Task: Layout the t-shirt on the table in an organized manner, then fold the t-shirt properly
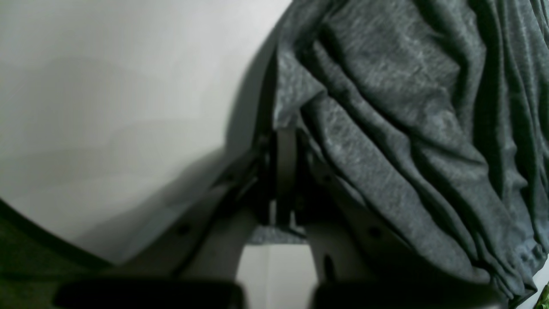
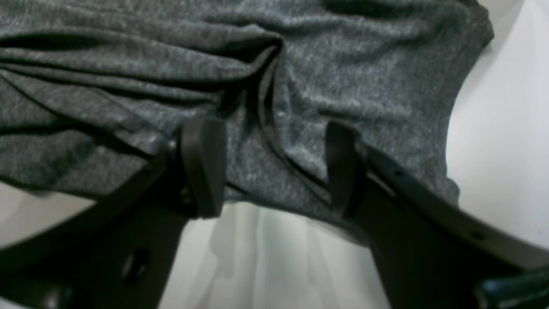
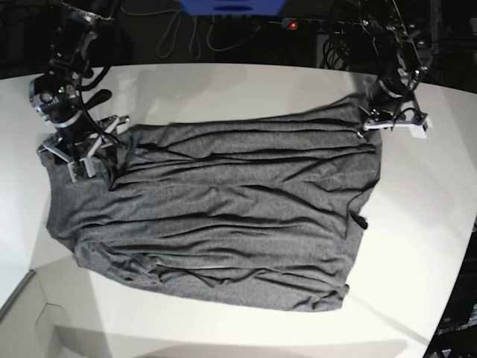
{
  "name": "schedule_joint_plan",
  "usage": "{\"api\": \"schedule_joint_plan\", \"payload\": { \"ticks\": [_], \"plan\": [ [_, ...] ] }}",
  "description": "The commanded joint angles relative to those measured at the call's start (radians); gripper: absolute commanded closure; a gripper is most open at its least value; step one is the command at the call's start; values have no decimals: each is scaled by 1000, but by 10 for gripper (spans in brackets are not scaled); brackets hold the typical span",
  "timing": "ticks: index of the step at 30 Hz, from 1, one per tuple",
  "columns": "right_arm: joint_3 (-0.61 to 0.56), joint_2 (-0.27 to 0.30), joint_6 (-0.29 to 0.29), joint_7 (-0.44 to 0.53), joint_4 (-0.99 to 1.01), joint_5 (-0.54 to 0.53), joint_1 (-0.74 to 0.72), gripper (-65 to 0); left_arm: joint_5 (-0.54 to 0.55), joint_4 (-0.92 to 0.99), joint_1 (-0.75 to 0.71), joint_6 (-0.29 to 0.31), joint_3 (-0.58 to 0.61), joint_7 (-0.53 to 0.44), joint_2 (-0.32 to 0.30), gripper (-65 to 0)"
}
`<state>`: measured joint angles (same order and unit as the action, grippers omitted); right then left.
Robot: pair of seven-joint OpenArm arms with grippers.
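Looking across the worktop (image 3: 223, 82), you have the t-shirt (image 3: 223, 201) spread wide but rumpled, running from the worktop's left edge toward its far right corner, with long ridges lengthwise through the cloth and the near hem bunched. Your left pincer (image 1: 285, 141) sits at the shirt's far right corner with its jaws brought together; in the left wrist view a thin edge of grey knit appears caught between them, so you seem to be holding just a sliver of fabric there. Your right pincer (image 2: 274, 171) stands spread wide at the shirt's far left corner, fingers straddling a fold, gripping nothing yet. The likely trouble is that shallow left bite: if you pull outward to smooth the ridges, the knit can slip free and the corner will fall back crumpled. On the right, closing where you are may pinch several layers at once, since a crease runs straight between the fingers, and tugging on that would drag the fold along rather than flatten it. Pulling with one side anchored and the other loose would also skew the whole shirt toward the worktop's edge.
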<state>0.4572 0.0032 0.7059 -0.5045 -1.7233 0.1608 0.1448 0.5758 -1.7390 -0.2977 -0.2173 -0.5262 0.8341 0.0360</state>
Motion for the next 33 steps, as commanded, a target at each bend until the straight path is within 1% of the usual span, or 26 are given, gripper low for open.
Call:
{"api": "schedule_joint_plan", "payload": {
  "ticks": [1,4,8,12,16,18,22,33],
  "plan": [
    [-1,8,-8,25,-20,-10,-11,-366,5,-19,9,3,1,-8,-6,0],
    [-1,7,-8,23,-20,-10,-11,-366,6,-45,5,3,-1,-8,-6,0],
    [4,1,-8,22,-31,-10,-11,-369,6,-141,-7,3,-4,-8,-2,0],
    [1,-58,-8,20,-65,-11,-9,-374,10,-201,-19,3,-4,-8,-2,0],
    [-15,-104,-8,20,-80,-11,3,-425,11,-204,-22,3,-5,-8,-5,0],
    [-33,-108,-8,20,-60,-11,2,-435,10,-204,-22,3,-5,-8,-5,0],
    [-61,-110,-8,22,-20,-11,0,-434,6,-204,-22,3,-5,-8,-5,0],
    [-67,-108,-8,25,70,-11,-1,-433,6,-200,-19,3,-5,-8,-6,0]
  ]
}}
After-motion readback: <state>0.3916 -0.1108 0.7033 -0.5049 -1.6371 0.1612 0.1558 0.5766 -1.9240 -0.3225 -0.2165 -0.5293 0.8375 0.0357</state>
